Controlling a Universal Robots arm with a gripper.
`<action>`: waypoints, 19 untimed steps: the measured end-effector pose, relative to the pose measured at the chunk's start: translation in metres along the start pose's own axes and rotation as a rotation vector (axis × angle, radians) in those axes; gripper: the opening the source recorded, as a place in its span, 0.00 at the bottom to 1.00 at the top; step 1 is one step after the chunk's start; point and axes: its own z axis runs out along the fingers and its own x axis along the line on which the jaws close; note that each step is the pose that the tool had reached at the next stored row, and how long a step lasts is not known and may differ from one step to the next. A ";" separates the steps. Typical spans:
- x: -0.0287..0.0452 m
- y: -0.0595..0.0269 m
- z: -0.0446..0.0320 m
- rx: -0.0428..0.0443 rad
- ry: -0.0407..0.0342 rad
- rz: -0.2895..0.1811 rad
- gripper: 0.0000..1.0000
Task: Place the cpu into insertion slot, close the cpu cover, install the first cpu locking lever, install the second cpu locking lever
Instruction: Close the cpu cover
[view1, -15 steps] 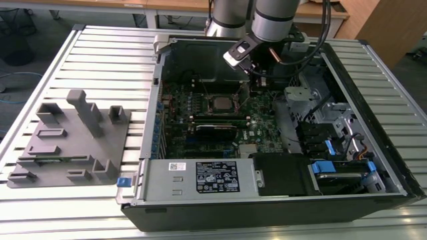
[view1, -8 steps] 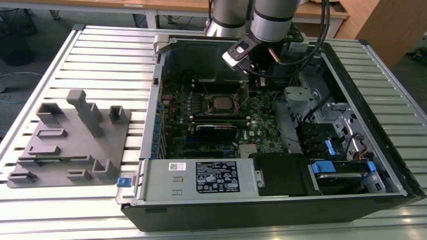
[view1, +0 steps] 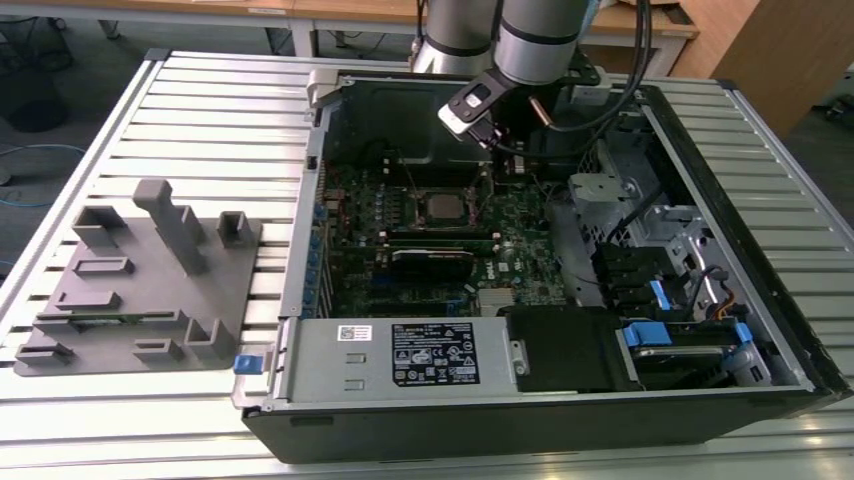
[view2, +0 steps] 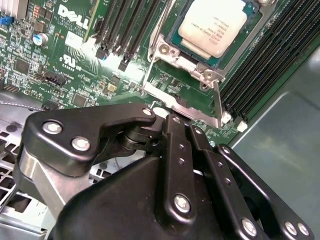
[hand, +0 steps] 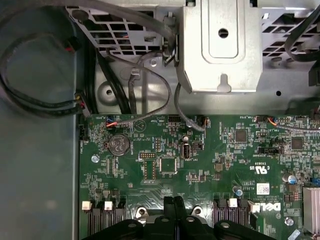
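Observation:
The cpu (view2: 215, 24), a pale silver square chip, sits in the insertion slot (view2: 172, 31) on the green motherboard; in the exterior view the cpu (view1: 441, 207) lies mid-board. The cpu cover (view2: 209, 75), a silvery frame, stands open beside the chip. A thin metal lever (view2: 218, 100) runs along one side of the socket. My gripper (view1: 511, 150) hangs above the board, just beyond the socket toward the case's far wall. Both wrist views show its black fingers pressed together, holding nothing, as the gripper (view2: 182, 125) (hand: 175, 201) hovers over the board.
The open computer case (view1: 300, 330) lies on a slatted metal table. Black memory slots (view2: 272, 55) flank the socket. Cables (hand: 45, 105) and a metal bracket (hand: 220, 45) crowd the case near the gripper. A grey fixture (view1: 147, 280) stands at the exterior view's left.

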 end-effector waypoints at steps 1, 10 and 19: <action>0.0000 -0.0007 0.0000 0.0000 0.0000 0.000 0.11; -0.0001 -0.0096 0.0014 -0.0015 0.0002 0.000 0.11; -0.0003 -0.0242 0.0036 -0.0022 0.0001 0.000 0.11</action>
